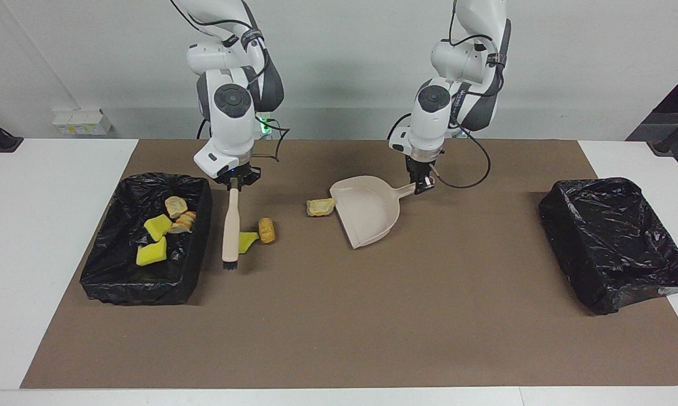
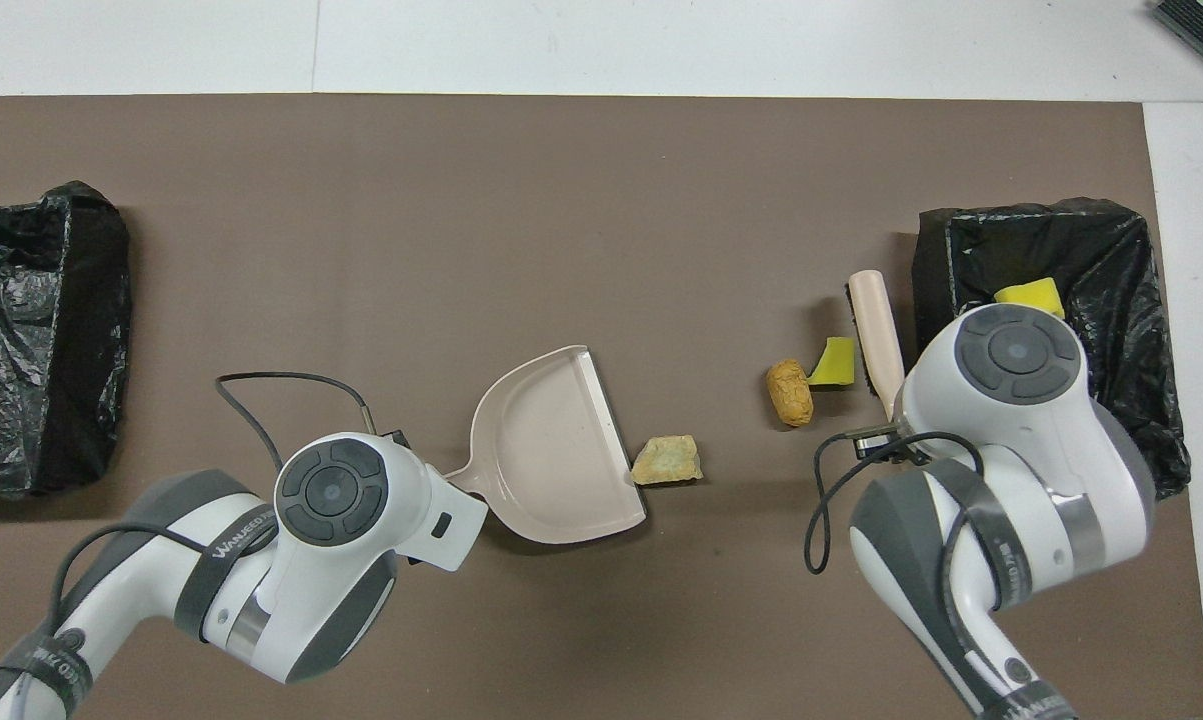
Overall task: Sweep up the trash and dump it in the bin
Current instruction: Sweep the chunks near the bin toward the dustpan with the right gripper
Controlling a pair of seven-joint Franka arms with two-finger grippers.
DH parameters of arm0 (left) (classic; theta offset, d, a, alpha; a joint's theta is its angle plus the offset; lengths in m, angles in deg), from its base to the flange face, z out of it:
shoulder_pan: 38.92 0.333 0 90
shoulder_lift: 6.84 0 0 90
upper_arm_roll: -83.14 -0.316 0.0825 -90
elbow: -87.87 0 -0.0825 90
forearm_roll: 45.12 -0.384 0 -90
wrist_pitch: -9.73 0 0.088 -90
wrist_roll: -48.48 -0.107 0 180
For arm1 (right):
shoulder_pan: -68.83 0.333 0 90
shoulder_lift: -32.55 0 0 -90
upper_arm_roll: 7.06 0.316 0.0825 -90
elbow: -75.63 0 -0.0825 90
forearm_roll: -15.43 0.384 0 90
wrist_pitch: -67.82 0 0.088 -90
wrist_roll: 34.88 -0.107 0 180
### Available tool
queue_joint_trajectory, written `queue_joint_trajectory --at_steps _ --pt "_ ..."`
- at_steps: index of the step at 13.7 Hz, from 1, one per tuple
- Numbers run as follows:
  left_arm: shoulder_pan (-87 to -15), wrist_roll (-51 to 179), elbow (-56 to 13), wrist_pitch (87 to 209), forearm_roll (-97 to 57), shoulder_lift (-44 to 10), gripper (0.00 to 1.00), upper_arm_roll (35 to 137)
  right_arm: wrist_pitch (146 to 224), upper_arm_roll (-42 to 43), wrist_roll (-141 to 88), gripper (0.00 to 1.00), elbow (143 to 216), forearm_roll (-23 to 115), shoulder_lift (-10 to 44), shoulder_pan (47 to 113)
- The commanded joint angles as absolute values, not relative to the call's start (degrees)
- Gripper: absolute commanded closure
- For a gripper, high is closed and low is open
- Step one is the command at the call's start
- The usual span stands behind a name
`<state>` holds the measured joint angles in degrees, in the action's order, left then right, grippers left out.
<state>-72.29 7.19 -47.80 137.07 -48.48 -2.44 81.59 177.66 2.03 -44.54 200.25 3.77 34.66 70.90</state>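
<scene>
Your right end effector [image 1: 237,181] was clamped on the brush [image 1: 230,230], whose bristles sat beside the bin [image 1: 200,198] at the right arm's end of the table. Your left end effector [image 1: 423,184] gripped the dustpan [image 1: 368,210] by its handle. Four pieces of trash lay in that bin; the yellow chunk [image 1: 247,241] and orange lump [image 1: 267,230] lay just beside the brush, and the tan piece [image 1: 320,207] touched the dustpan's lip. A fast sweep could have scattered the two lumps past the pan, since they were well apart from it.
</scene>
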Motion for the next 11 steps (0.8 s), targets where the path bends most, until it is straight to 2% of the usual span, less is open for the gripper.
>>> queue_joint_trajectory --at_steps 1,5,11 --pt "-73.63 10.16 -49.24 138.93 -49.78 -2.27 1.00 81.12 181.54 2.87 -40.24 1.00 205.16 2.86 36.86 68.74" --pt "-74.08 11.13 -49.24 138.75 -49.78 -2.71 1.00 81.12 182.17 3.04 -41.02 1.00 206.40 3.82 36.07 69.88" --pt "-74.86 11.30 -49.06 137.96 -52.93 -2.71 1.00 81.21 183.14 3.13 -44.53 1.00 205.27 15.58 35.89 79.88"
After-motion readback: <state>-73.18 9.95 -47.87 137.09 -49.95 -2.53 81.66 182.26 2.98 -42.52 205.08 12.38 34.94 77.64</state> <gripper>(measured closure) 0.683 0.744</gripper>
